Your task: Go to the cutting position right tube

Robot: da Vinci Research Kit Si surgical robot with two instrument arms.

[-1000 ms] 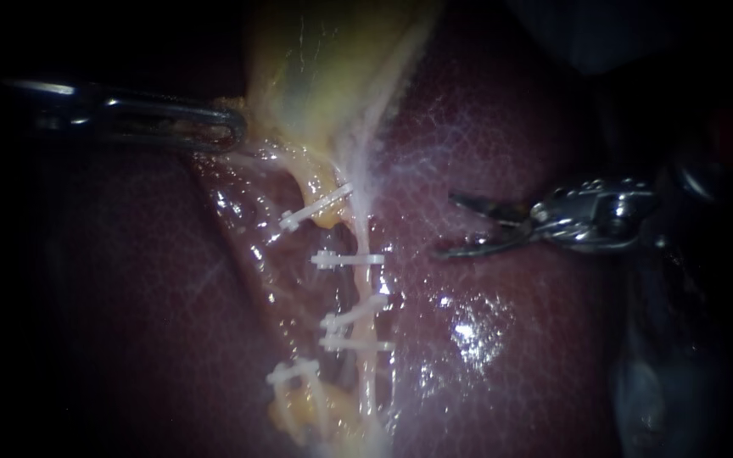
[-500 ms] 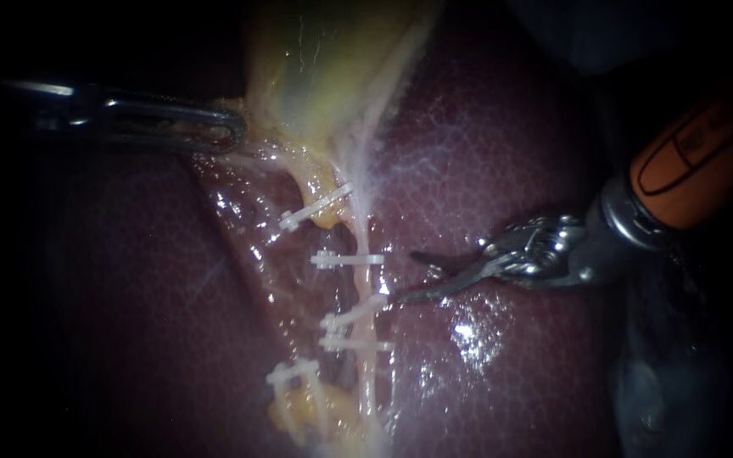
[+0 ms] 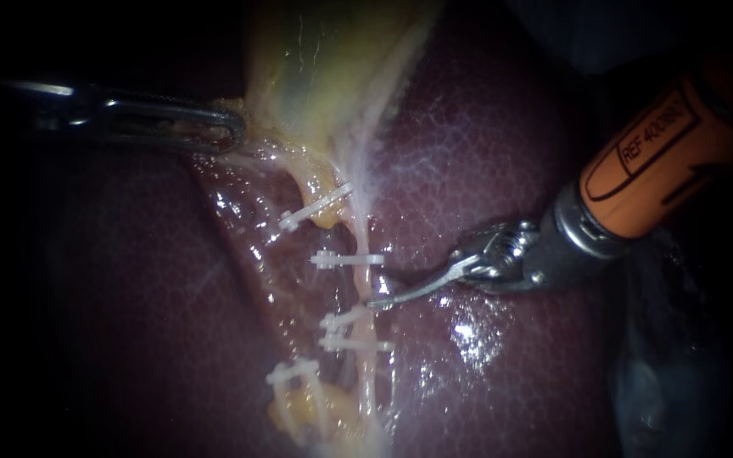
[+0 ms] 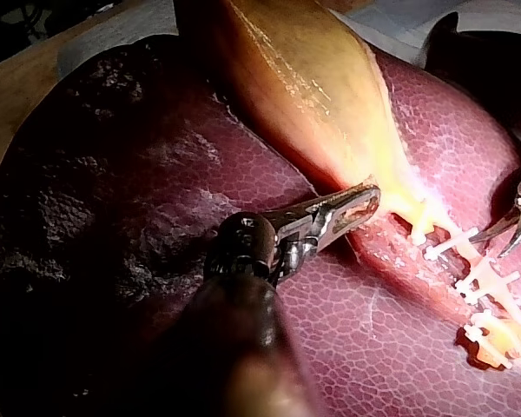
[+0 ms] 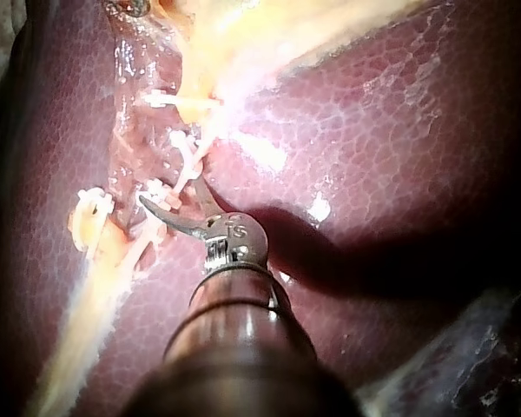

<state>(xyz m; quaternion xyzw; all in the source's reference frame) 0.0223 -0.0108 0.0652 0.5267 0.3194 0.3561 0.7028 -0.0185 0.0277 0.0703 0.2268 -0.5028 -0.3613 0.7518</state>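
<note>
While the left instrument (image 3: 232,127) lies level at far left, its jaws clamped on the gallbladder (image 3: 332,68) edge, the right instrument (image 3: 379,288) slants in from the right with its wrist bent. Its curved jaws stand apart at the right tube (image 3: 367,284), between two clips (image 3: 347,259). The right wrist view shows that gap plainly, whereas the endoscope shows mostly one jaw. The tube is a thin pale strand on the liver (image 3: 485,153).

The dark red, glossy liver (image 4: 156,174) lies on a tan, wooden-looking bench top (image 4: 13,95). A pale grey sheet (image 4: 113,35) shows just beyond the liver's far rim.
</note>
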